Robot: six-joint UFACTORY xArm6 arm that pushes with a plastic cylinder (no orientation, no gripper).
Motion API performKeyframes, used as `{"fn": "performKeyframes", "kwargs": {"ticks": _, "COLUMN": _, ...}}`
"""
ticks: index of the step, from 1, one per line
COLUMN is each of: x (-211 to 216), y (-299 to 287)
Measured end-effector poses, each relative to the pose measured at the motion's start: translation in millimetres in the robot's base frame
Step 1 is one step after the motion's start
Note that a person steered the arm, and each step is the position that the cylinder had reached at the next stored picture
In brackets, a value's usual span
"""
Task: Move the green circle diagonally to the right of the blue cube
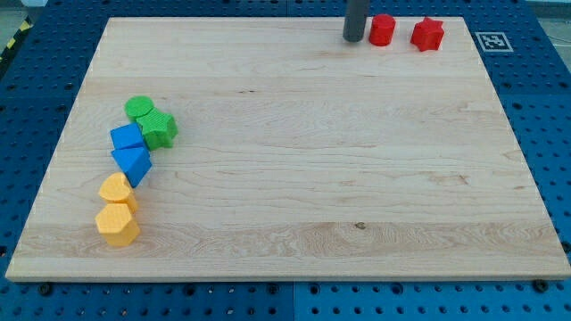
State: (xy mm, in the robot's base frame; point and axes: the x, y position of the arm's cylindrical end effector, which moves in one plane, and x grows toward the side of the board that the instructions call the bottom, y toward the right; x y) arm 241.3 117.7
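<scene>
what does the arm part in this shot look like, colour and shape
Only the rod shows: a straight, smooth, dark grey cylinder entering from the view's top edge. My tip is its blunt lower end, just left of the red cylinder block. No cables, markings or other arm parts are visible.

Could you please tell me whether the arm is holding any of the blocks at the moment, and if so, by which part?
Nothing is held. My tip rests on the board at the view's top, just left of the red cylinder, far from the green circle.
</scene>
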Motion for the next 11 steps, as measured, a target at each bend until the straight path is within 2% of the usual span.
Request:
{"fn": "performKeyframes", "kwargs": {"ticks": 2, "x": 3, "y": 49}}
{"fn": "performKeyframes", "kwargs": {"ticks": 3, "x": 30, "y": 6}}
{"fn": "performKeyframes", "kwargs": {"ticks": 4, "x": 45, "y": -74}}
{"fn": "performKeyframes", "kwargs": {"ticks": 5, "x": 62, "y": -182}}
{"fn": "performKeyframes", "kwargs": {"ticks": 6, "x": 90, "y": -295}}
{"fn": "performKeyframes", "kwargs": {"ticks": 7, "x": 124, "y": -385}}
{"fn": "performKeyframes", "kwargs": {"ticks": 8, "x": 164, "y": -404}}
{"fn": "performKeyframes", "kwargs": {"ticks": 9, "x": 173, "y": -359}}
{"fn": "performKeyframes", "kwargs": {"ticks": 11, "x": 168, "y": -184}}
